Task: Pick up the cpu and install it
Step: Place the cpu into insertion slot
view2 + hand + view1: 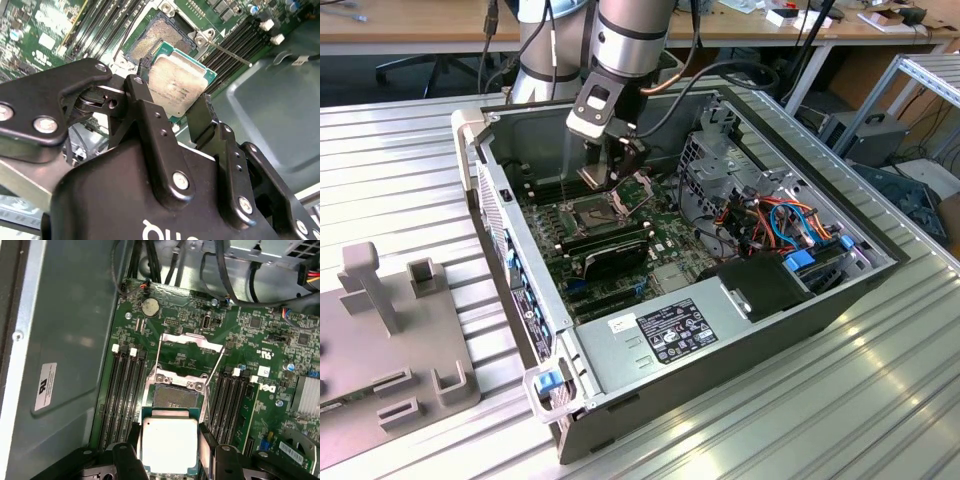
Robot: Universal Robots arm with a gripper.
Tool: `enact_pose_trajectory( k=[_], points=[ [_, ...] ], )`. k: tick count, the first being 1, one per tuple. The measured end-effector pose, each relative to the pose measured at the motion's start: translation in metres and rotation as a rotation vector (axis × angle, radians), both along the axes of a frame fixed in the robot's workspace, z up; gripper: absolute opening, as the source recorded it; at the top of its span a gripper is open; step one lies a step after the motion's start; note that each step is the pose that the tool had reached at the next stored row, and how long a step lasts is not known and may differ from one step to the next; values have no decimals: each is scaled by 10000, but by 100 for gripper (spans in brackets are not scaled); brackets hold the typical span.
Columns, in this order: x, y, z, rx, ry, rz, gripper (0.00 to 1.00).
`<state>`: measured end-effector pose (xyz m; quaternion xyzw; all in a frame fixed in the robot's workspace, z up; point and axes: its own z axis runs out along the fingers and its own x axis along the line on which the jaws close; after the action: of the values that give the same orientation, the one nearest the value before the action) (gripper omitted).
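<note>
One arm (632, 40) is reaching down into an open computer case (525, 265) that is lying on a ribbed metal table (790, 400).

On the exterior view's left a grey block fixture (390, 320) is sitting on the table, apart from the case. Next comes the green motherboard (545, 215), where the gripper (610, 168) is hanging above the dark socket (595, 210). A long black card (605, 255) is lying just beside the socket, and orange and blue cables (770, 215) are bunching towards the exterior view's right.

The wrist views are showing the grasp up close. In the second wrist view the gripper (170, 97) is pinching the cpu (177, 87) by two opposite edges between its black fingers (145, 107), silvery face up and slightly tilted. In the first wrist view the cpu (169, 445) is hovering in the gripper (169, 452) at the near edge of the socket (175, 396), which is lying bare with its metal frame (190, 340) hinged back. Black memory slots (122, 390) are flanking the socket, and a coin battery (149, 306) is sitting beyond it.

As for writing, a black label with white print (670, 330) is covering part of the case's near metal panel in the exterior view. A white sticker (46, 385) is clinging to the case wall in the first wrist view, and cropped white lettering (165, 232) is running across the gripper body in the second wrist view.
</note>
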<state>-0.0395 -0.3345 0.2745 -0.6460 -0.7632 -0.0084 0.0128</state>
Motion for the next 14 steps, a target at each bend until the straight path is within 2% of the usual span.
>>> enact_pose_trajectory(
  k=[9, 12, 14],
  points=[
    [0, 0, -21, -1, 0, -1750, 55],
    [-1, 0, -22, -1, 0, -1751, 55],
    [-2, 0, -35, 6, -22, -1737, 55]
  ],
)
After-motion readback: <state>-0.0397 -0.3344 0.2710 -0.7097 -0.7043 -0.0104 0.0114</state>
